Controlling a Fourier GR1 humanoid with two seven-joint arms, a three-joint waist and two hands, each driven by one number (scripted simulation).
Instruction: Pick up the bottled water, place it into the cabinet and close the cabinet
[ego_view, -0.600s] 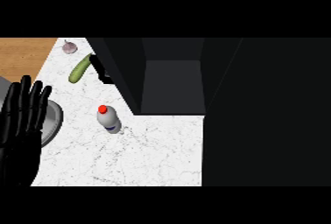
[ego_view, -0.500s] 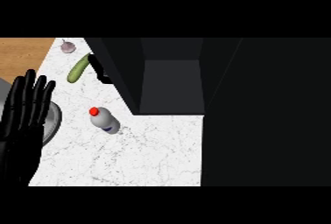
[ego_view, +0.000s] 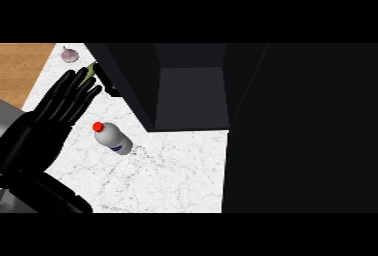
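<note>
Near the middle of the visible tabletop, the red-capped water bottle (ego_view: 112, 138), its blue label unreadable, sits just beside the left hand (ego_view: 52, 115), fingers straight and apart; the cabinet (ego_view: 192, 95) stands open.

Bottled water (ego_view: 114, 139): white body on the marble counter (ego_view: 162, 175), red cap (ego_view: 97, 126) at its upper-left end.
Left hand (ego_view: 55, 112): just left of the bottled water, fingers straight, not touching it.
Cabinet (ego_view: 190, 95): up-right of the bottled water, open and dark inside.
Cucumber (ego_view: 91, 71): above the bottled water, partly hidden by fingertips.
Pale bulb (ego_view: 69, 54): farther up-left.
</note>
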